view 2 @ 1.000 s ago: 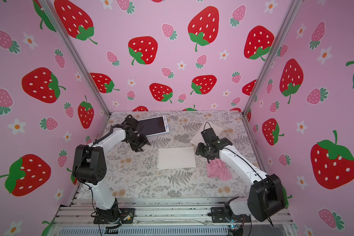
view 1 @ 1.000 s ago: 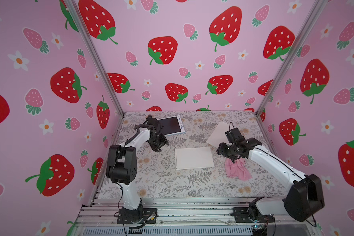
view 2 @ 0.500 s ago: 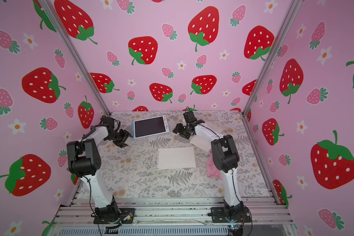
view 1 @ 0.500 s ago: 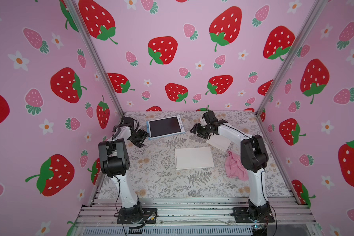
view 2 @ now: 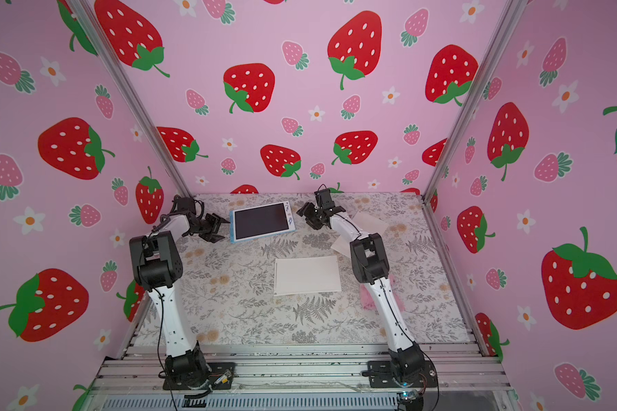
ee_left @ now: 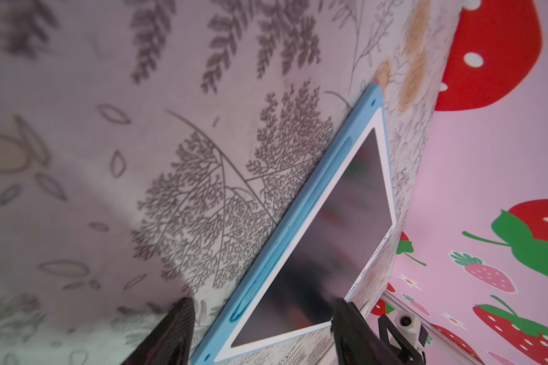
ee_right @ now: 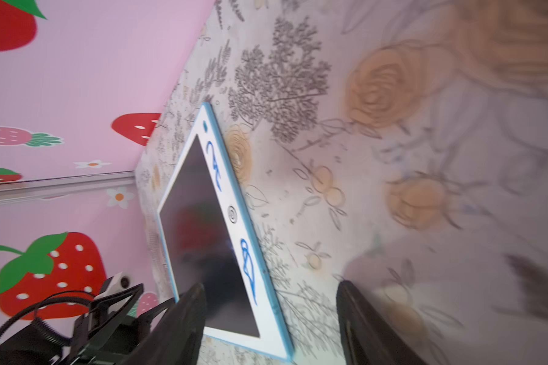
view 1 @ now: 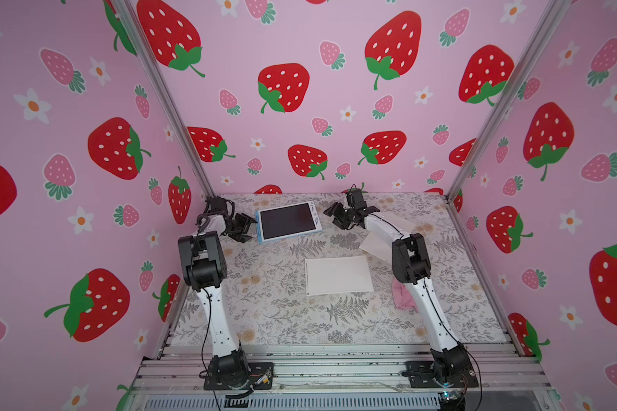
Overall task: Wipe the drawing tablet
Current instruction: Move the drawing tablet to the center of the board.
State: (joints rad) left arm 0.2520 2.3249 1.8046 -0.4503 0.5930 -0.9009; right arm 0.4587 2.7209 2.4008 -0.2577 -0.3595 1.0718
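Seemingly to brace it, the left tool (view 1: 247, 227) and right tool (view 1: 332, 217) flank the flat blue-framed drawing tablet (view 1: 287, 221), both open and empty, the crumpled pink cloth (view 1: 400, 295) ungrasped.

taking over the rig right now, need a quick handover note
Left gripper: open, empty, beside one short edge of the drawing tablet.
Right gripper: open, empty, off the opposite edge.
Pink cloth: loose on the table's right side, away from both grippers.
Done: nothing certain. The screen looks dark, and blue scribbles show on its white border.
Left: pick up the cloth, wipe the tablet.
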